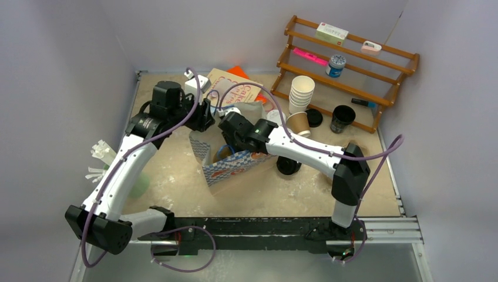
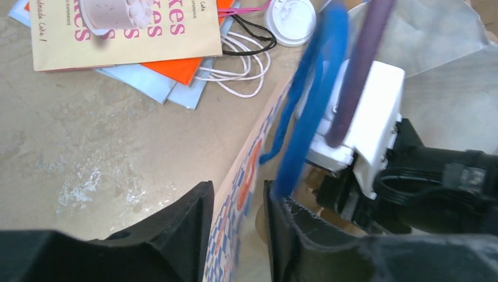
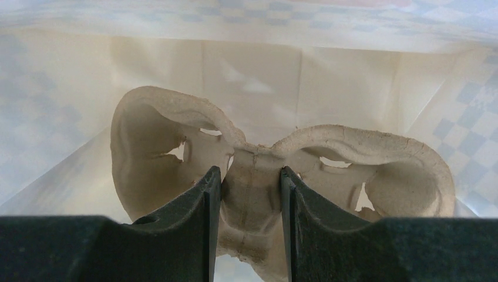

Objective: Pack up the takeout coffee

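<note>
— Pulp ridge of the pale moulded cup carrier (image 3: 376, 153) sits clamped in my right gripper (image 3: 246, 176), inside the checkered paper bag (image 1: 232, 171).
— The coffee?
— Both the brown paper cup (image 1: 299, 124) and the black paper cup (image 1: 342, 119) stand right of the bag, nearer that arm. My left gripper (image 2: 238, 194) straddles its rim; whether it pinches, I cannot tell.

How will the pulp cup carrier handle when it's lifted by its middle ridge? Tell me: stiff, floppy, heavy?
Probably fairly stiff: the cup carrier holds its moulded shape while the right gripper pinches only its centre ridge. Likely light, being thin, hollow pulp with cut-outs. Its edges look ragged, so a hard squeeze might crush or tear them.
</note>
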`<state>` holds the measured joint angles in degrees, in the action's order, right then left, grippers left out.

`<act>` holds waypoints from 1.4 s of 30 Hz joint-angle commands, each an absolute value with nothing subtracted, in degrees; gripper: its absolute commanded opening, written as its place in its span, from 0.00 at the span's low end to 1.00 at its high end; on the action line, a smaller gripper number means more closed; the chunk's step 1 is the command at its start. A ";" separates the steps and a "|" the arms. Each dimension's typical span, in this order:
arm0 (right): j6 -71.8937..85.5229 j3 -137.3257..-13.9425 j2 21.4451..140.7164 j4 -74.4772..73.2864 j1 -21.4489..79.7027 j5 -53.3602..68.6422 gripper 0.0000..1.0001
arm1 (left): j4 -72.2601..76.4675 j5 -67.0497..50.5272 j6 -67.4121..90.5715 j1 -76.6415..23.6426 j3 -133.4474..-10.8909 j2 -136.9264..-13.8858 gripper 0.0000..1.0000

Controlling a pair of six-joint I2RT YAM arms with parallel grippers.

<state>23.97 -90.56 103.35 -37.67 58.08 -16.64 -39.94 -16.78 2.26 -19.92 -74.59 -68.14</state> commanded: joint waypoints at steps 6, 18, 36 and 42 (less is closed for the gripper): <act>23.36 -100.24 103.75 -47.44 58.26 -10.34 0.29 | -32.80 -13.30 1.05 -20.04 -73.65 -65.72 0.09; 22.94 -97.28 105.59 -45.83 58.26 -10.26 0.26 | -31.90 -9.53 2.59 -20.04 -72.60 -64.16 0.00; 18.85 -93.51 113.18 -43.52 57.71 -3.30 0.25 | -32.16 -6.90 4.58 -20.04 -72.79 -64.52 0.00; 17.86 -93.60 115.75 -43.66 57.47 -0.10 0.25 | -30.98 -10.16 3.80 -20.03 -72.26 -63.84 0.00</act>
<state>19.86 -94.02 114.43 -42.57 57.52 -4.01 -35.27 -7.79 3.84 -19.92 -72.27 -65.54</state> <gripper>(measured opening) 0.404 0.022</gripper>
